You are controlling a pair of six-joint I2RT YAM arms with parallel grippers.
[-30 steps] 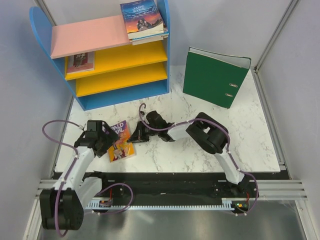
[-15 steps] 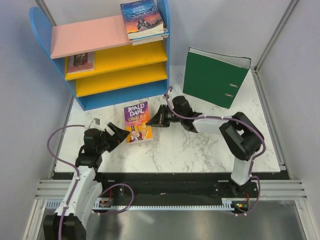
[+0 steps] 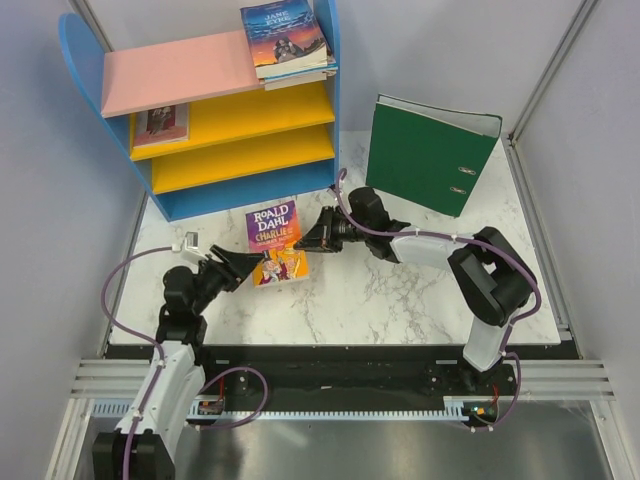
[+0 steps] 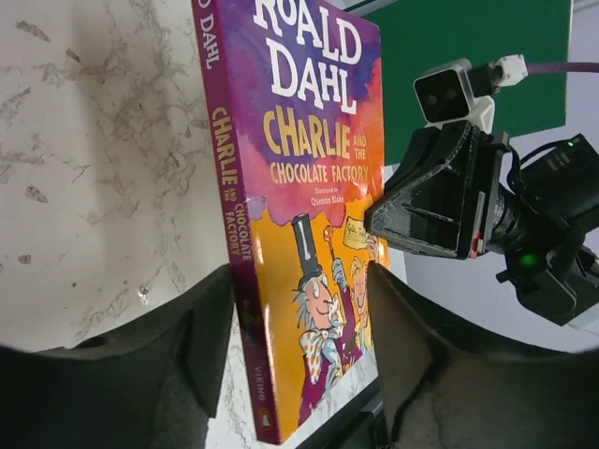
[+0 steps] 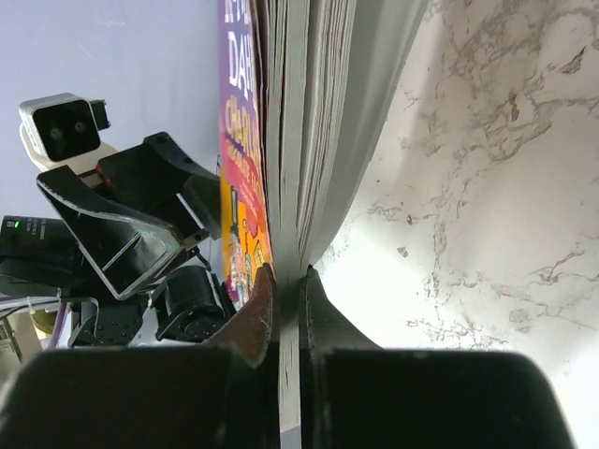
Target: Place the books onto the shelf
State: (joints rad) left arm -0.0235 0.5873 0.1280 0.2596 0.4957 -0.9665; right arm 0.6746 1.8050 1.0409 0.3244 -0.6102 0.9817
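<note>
Blue-sided, the shelf (image 3: pixel 80 60) is standing at the table's eleven o'clock. Its pink top board (image 3: pixel 170 72) is carrying a small stack of books at its three o'clock end, with "Jane Eyre" (image 3: pixel 283 35) lying uppermost. One more thin book (image 3: pixel 160 122) is lying flat at the nine o'clock end of the upper yellow board (image 3: pixel 250 112).

Toward seven o'clock over the marble table (image 3: pixel 400 300), the left gripper (image 3: pixel 240 268) is reaching for the Roald Dahl "Charlie" paperback (image 3: pixel 276 240). Its jaws are standing spread, and in the wrist view its dark fingers (image 4: pixel 201 346) are framing the book's six o'clock end, one beside the purple spine, the other at the page side. Whether they are touching the cover cannot be told.

The paperback is hanging in the air above the table, in front of the shelf, cover up, title toward twelve o'clock.

At the book's three o'clock edge, the right gripper (image 3: pixel 312 235) is pinching the page side, its fingertips (image 5: pixel 260 309) pressing together on it, and the whole book is hanging well clear of the marble.

At one o'clock, a green lever-arch binder (image 3: pixel 425 150) is standing upright, well apart from the rest.
</note>
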